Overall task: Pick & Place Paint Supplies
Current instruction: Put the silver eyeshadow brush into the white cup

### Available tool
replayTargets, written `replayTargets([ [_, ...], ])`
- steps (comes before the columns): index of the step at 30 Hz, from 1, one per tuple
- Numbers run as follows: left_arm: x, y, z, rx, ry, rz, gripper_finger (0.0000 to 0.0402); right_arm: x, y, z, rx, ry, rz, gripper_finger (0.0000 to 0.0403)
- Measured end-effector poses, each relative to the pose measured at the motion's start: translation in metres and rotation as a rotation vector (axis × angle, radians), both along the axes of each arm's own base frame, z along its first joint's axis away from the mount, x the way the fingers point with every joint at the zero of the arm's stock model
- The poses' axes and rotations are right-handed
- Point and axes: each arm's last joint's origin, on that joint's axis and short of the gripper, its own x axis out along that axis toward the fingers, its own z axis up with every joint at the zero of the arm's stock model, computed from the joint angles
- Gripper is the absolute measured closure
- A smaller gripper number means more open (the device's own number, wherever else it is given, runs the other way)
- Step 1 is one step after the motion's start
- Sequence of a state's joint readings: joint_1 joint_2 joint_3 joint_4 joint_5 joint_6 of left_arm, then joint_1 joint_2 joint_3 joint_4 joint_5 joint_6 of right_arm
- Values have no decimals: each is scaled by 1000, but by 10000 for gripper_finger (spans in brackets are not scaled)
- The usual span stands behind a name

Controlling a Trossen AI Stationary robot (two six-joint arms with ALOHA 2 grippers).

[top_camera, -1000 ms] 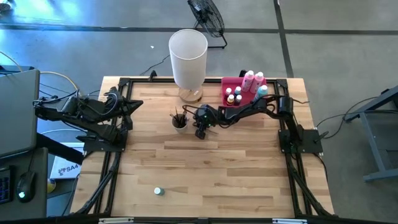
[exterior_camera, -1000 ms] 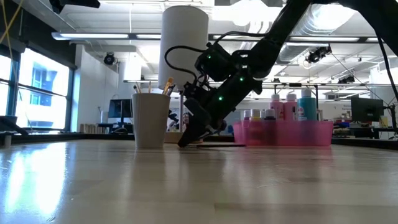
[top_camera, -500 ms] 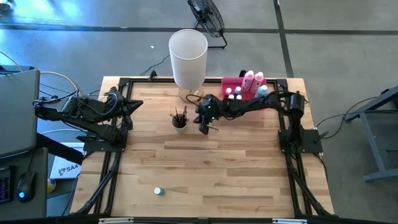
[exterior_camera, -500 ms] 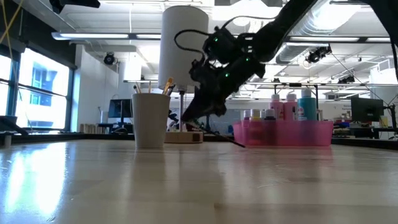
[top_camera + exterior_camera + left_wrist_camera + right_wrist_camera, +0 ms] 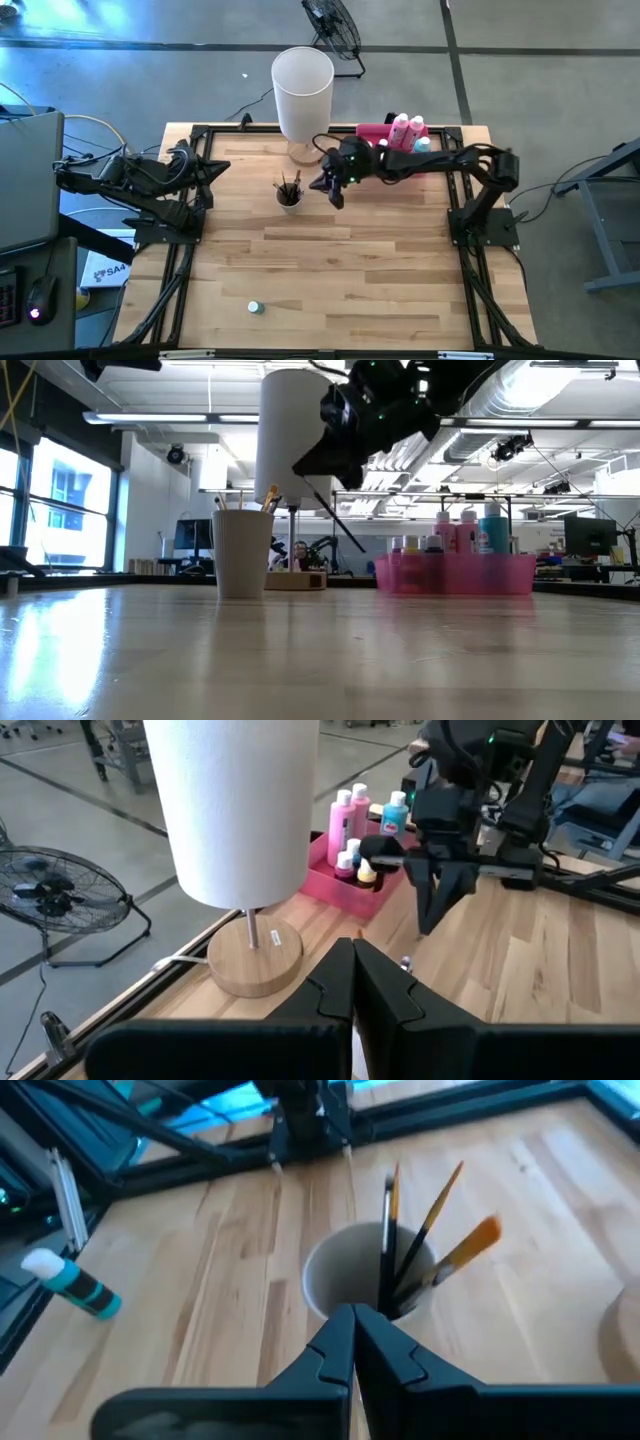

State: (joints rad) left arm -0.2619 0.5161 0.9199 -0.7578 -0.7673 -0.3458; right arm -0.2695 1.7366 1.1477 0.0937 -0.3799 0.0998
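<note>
Wooden counter carries a white cup of brushes at its far middle, and the right gripper hangs just beside and above it, clenched on a thin dark paintbrush. That brush slants down and away from the cup, so the coming move probably turns on swinging its long axis upright over the cup mouth. Its slant shows only from table height; from overhead it hides under the gripper. The right wrist camera looks straight into the cup. Parked at the left edge, the left gripper stays out of it, clamped shut on nothing.
</note>
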Motion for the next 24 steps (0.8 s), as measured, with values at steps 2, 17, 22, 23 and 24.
replayTargets([
  [2, 0, 0, 1, -10, -14, 2, 402, -2, 0, 6, -8, -17, -7, 401],
  [17, 17, -6, -2, -54, 19, -41, 402, 10, 1, 64, -40, -303, -19, 401],
  [22, 16, -6, -2, -55, 14, -41, 402, 21, 6, 82, -57, -353, 3, 401],
  [23, 16, -6, -2, -55, 13, -40, 402, 23, 8, 86, -61, -370, 6, 401],
  [24, 16, -6, -2, -55, 13, -40, 402, 23, 9, 89, -64, -377, 8, 401],
])
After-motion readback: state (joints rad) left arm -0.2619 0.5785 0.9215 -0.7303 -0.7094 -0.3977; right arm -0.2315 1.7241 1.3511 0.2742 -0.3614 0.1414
